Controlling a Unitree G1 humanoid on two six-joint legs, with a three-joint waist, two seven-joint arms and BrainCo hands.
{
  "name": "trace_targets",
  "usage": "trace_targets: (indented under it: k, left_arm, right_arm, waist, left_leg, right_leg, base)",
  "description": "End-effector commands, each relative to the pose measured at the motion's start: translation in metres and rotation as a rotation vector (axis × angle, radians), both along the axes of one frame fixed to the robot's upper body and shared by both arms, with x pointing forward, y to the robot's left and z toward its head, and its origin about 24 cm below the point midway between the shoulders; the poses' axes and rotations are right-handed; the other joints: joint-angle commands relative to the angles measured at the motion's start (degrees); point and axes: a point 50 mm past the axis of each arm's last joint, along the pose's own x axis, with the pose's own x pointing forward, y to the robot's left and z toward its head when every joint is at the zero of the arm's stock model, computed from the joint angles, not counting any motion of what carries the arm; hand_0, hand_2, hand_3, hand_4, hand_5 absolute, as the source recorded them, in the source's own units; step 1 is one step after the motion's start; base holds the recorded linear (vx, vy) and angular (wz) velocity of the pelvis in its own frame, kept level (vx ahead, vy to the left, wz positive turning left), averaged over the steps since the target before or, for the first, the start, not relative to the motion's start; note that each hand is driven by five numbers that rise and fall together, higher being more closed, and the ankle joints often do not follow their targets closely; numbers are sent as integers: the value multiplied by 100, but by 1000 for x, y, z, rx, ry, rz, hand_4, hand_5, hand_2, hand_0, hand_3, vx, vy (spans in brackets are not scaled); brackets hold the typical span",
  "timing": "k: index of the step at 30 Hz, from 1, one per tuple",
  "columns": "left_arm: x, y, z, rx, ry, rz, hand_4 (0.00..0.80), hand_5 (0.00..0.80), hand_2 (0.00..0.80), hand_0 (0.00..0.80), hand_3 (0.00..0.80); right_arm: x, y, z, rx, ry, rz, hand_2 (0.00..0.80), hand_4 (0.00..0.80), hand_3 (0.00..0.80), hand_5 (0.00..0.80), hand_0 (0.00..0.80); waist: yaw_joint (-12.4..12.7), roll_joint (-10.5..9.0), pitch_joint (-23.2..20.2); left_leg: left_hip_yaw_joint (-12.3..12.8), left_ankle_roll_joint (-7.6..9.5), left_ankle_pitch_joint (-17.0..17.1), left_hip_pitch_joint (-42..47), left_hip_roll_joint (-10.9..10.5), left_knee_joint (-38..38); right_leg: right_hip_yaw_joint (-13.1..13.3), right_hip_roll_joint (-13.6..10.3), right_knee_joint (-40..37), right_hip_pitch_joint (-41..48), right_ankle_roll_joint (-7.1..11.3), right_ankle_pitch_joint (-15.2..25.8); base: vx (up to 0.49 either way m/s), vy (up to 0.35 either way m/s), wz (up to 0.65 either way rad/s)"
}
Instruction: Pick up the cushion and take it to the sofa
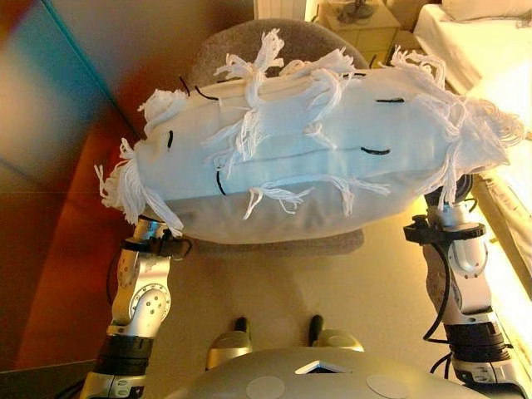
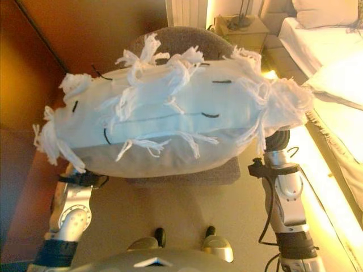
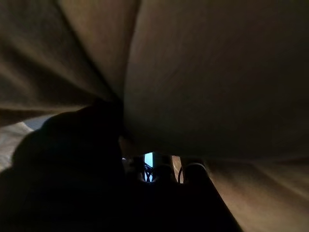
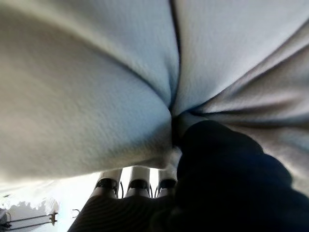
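Note:
A large white cushion (image 1: 316, 158) with white tassels and short black stitches is held up in front of me, lengthwise between my two arms. It fills both wrist views (image 3: 203, 72) (image 4: 96, 87). My left hand (image 3: 72, 159) presses into its left end from below and my right hand (image 4: 231, 179) presses into its right end. The right hand's fingers (image 4: 139, 183) are curled into the fabric. In the eye views both hands are hidden under the cushion; only the wrists show.
A grey round-backed chair (image 1: 291, 41) stands just beyond and below the cushion, its seat edge (image 1: 332, 243) showing under it. A small cabinet (image 1: 362, 29) and a white bed (image 1: 482, 41) are at the far right. A brown wall panel (image 1: 50, 125) runs along the left.

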Motion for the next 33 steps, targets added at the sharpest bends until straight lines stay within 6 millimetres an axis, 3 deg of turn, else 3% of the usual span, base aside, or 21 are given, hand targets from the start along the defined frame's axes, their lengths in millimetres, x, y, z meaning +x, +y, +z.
trace_targets:
  k: [1, 2, 5, 8, 10, 12, 14, 15, 18, 22, 25, 28, 30, 31, 33]
  left_arm:
    - [-2, -21, 61, 4, -359, -78, 800, 800, 800, 800, 800]
    - [-3, -19, 63, 1, -380, -62, 800, 800, 800, 800, 800]
    - [-9, -11, 71, -14, -464, 7, 800, 800, 800, 800, 800]
    - [-11, -10, 79, -20, -517, 26, 800, 800, 800, 800, 800]
    - [-10, -11, 84, -14, -531, 34, 800, 800, 800, 800, 800]
    - [-9, -12, 86, -20, -524, 45, 800, 800, 800, 800, 800]
    - [-6, -14, 83, -21, -511, 49, 800, 800, 800, 800, 800]
    - [-6, -14, 82, -25, -503, 49, 800, 800, 800, 800, 800]
    - [-8, -10, 76, -36, -464, 67, 800, 800, 800, 800, 800]
    - [-13, -4, 70, -42, -445, 94, 800, 800, 800, 800, 800]
    - [-11, -3, 70, -35, -452, 106, 800, 800, 800, 800, 800]
    - [-9, -2, 74, -31, -448, 110, 800, 800, 800, 800, 800]
    - [-8, -1, 75, -33, -432, 110, 800, 800, 800, 800, 800]
    - [-8, -3, 76, -22, -429, 103, 800, 800, 800, 800, 800]
    - [-6, -7, 74, 8, -413, 86, 800, 800, 800, 800, 800]
  right_arm:
    - [-11, 26, 47, -23, -271, 133, 800, 800, 800, 800, 800]
    - [-12, 26, 49, -24, -287, 137, 800, 800, 800, 800, 800]
    - [-16, 32, 55, -26, -367, 174, 800, 800, 800, 800, 800]
    - [-14, 38, 60, -24, -405, 187, 800, 800, 800, 800, 800]
    - [-10, 45, 65, -27, -409, 187, 800, 800, 800, 800, 800]
    - [-7, 52, 66, -31, -404, 198, 800, 800, 800, 800, 800]
    - [-5, 56, 65, -32, -391, 200, 800, 800, 800, 800, 800]
    - [-4, 56, 64, -34, -383, 198, 800, 800, 800, 800, 800]
    - [-3, 54, 59, -33, -335, 202, 800, 800, 800, 800, 800]
    - [-7, 53, 52, -33, -305, 221, 800, 800, 800, 800, 800]
    - [-7, 50, 53, -24, -310, 229, 800, 800, 800, 800, 800]
    - [-3, 46, 53, -11, -299, 207, 800, 800, 800, 800, 800]
    - [-2, 43, 52, 12, -275, 179, 800, 800, 800, 800, 800]
    - [-2, 43, 51, 22, -269, 170, 800, 800, 800, 800, 800]
    - [-3, 43, 47, 28, -255, 146, 800, 800, 800, 800, 800]
  waist:
    - [82, -303, -210]
    - [80, -338, -175]
    - [134, -509, 86]
    - [244, -535, 257]
    - [412, -389, 305]
    - [553, -184, 336]
    - [675, -40, 305]
    - [756, 2, 284]
    - [999, 40, 209]
    - [1162, 150, 153]
    - [1127, 146, 149]
    - [1182, 46, 29]
    - [1271, -61, -129]
    - [1316, -94, -214]
    - [1281, -88, -345]
  left_leg:
    - [50, 0, -177, -119, 94, 770]
    - [56, 6, -291, -214, 84, 1021]
    - [-81, 77, -32, -821, 94, 2660]
    - [-164, 206, 50, -1388, -90, 3574]
    - [-323, 237, 168, -1624, -373, 3226]
    - [-277, 176, 498, -1699, -421, 2542]
    - [-66, 81, 844, -1786, -294, 1628]
    - [-76, 37, 1044, -1857, -257, 1243]
    - [-423, -115, 1528, -1962, -142, 442]
    - [-643, -288, 1730, -2129, 315, 171]
    - [-451, -392, 1697, -2218, 506, 169]
    - [-290, -284, 1492, -2115, 347, 285]
    - [-220, 0, 1175, -2180, 59, 752]
    - [-223, 127, 1047, -2215, -58, 911]
    - [-178, 324, 844, -2165, -186, 1143]
  right_leg:
    - [129, -8, 418, 74, -69, -165]
    - [132, -20, 472, 40, -97, -177]
    - [281, 17, 758, -50, -352, -250]
    - [434, 110, 1050, -13, -460, -370]
    - [555, 278, 1208, 89, -418, -538]
    - [696, 512, 1285, 282, -429, -818]
    - [795, 636, 1211, 615, -415, -1018]
    - [867, 647, 1166, 795, -397, -1091]
    - [1103, 561, 1230, 1237, -336, -1386]
    - [1180, 478, 1591, 1354, -286, -1794]
    - [1027, 155, 1986, 1483, -176, -2154]
    - [895, -347, 2362, 1657, 193, -1624]
    - [844, -646, 2902, 1772, 430, -804]
    - [900, -703, 3247, 1758, 434, -439]
    - [1153, -452, 3551, 1432, 372, 130]
  base:
    - [8, -155, -5]
    - [6, -175, -9]
    - [19, -206, -24]
    - [97, -143, -54]
    - [240, -1, -23]
    - [340, 43, -33]
    - [452, 107, -76]
    - [554, 157, -67]
    - [585, 177, 11]
    - [541, 232, -14]
    - [594, 308, -18]
    - [539, 328, -22]
    - [525, 306, 16]
    - [581, 261, 43]
    - [541, 223, 18]
